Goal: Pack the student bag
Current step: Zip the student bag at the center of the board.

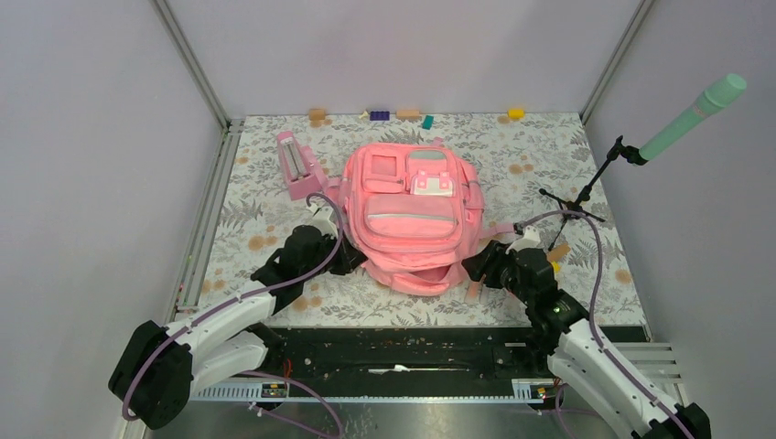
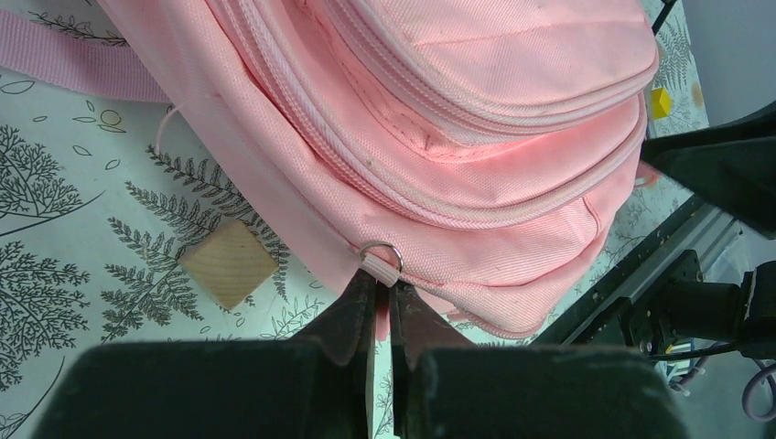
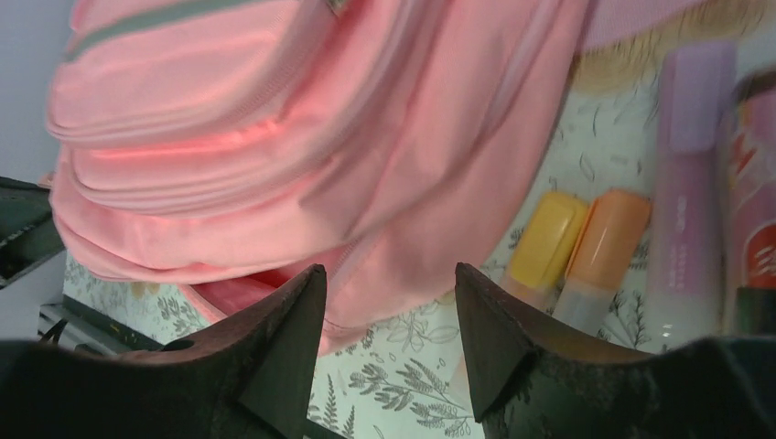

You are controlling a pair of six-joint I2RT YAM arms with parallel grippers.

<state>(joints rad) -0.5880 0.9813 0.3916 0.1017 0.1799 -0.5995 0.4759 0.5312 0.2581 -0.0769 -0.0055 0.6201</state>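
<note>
The student bag (image 1: 410,212), a large soft pink backpack, lies flat mid-table with its front pockets up. Its near end gapes, showing darker pink lining (image 3: 245,298). My left gripper (image 1: 344,260) sits at the bag's near-left corner. In the left wrist view it (image 2: 384,291) is shut on a ribbed pink pull tab (image 2: 381,266) hanging from a metal ring (image 2: 382,247). At the bag's near-right corner my right gripper (image 1: 479,271) is open. In its wrist view the jaws (image 3: 389,285) stand wide apart around the bag's lower edge (image 3: 366,320), holding nothing.
A wooden block (image 2: 229,263) lies left of the bag. Yellow (image 3: 547,241) and orange (image 3: 604,245) markers, a lilac tube (image 3: 691,183) and a red-pink item (image 3: 752,183) lie right of it. A pink stand (image 1: 297,165) is back left, a microphone stand (image 1: 586,197) right, small blocks (image 1: 403,115) along the back.
</note>
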